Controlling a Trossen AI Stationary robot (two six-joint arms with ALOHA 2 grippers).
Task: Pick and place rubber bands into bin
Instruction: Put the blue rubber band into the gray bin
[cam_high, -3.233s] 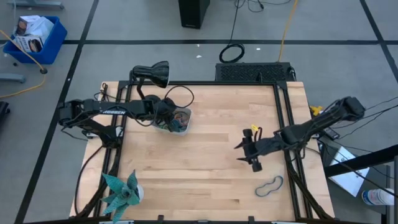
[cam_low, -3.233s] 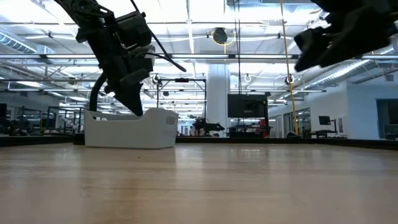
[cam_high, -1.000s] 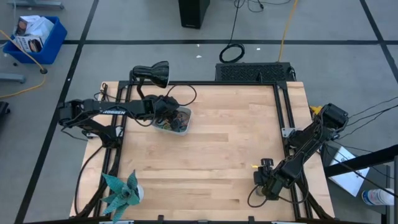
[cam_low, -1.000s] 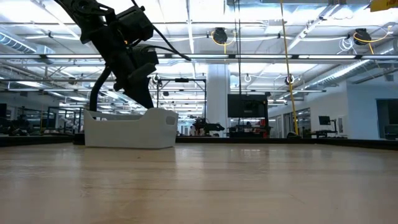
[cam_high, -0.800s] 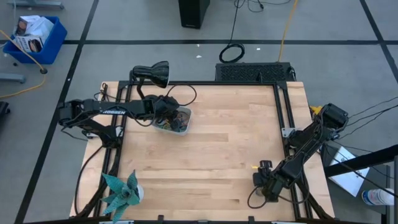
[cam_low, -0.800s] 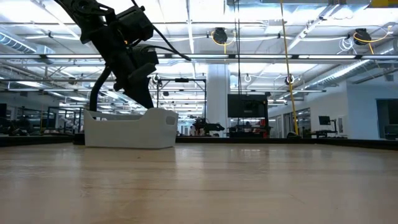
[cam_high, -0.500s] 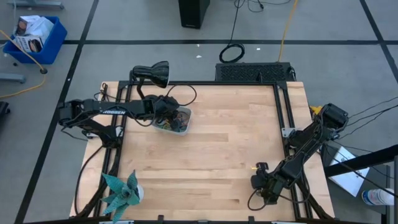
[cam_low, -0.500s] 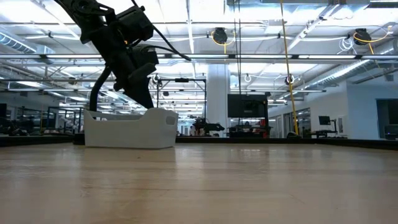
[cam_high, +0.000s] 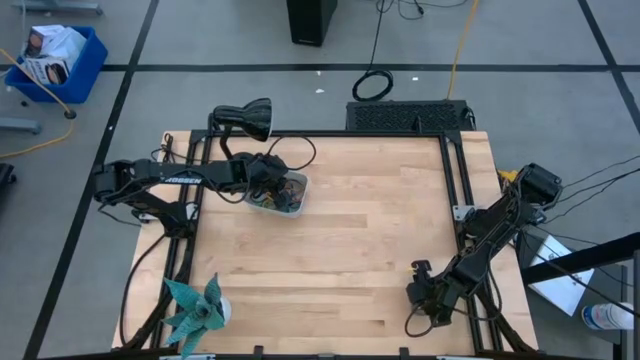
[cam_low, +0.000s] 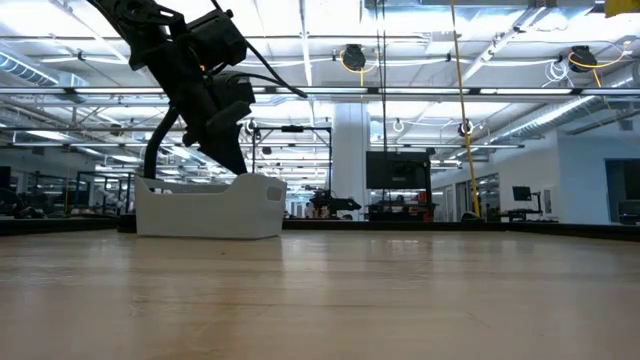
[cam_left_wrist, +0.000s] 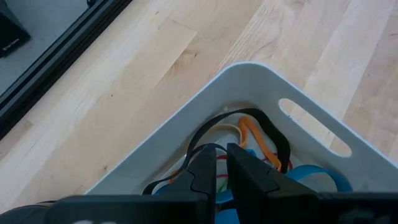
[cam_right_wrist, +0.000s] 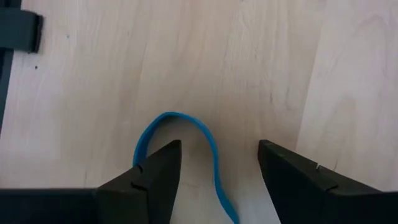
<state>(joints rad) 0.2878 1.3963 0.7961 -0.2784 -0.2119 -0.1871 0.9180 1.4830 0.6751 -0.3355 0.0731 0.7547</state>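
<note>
- Right gripper (cam_right_wrist: 217, 163) hangs low over the table's (cam_high: 340, 230) near right corner, fingers spread wide, holding nothing.
- Blue rubber band (cam_right_wrist: 186, 140) lies flat on the wood, one side of it between the two fingertips.
- Left gripper (cam_left_wrist: 222, 171) sits inside the bin (cam_left_wrist: 311, 121) at the far left, fingers nearly together among the rubber bands (cam_left_wrist: 261, 140); whether it grips one cannot be told.

Blue rubber band (cam_right_wrist: 211, 149) runs off the bottom edge of the right wrist view, its far end cut off between the jaws. Bands in the bin (cam_left_wrist: 261, 81) are partly covered by the left gripper (cam_left_wrist: 222, 171), colours tangled; in the high view the bin (cam_high: 283, 192) contents are too small to separate. Right gripper (cam_high: 428, 305) covers its band from above.
</note>
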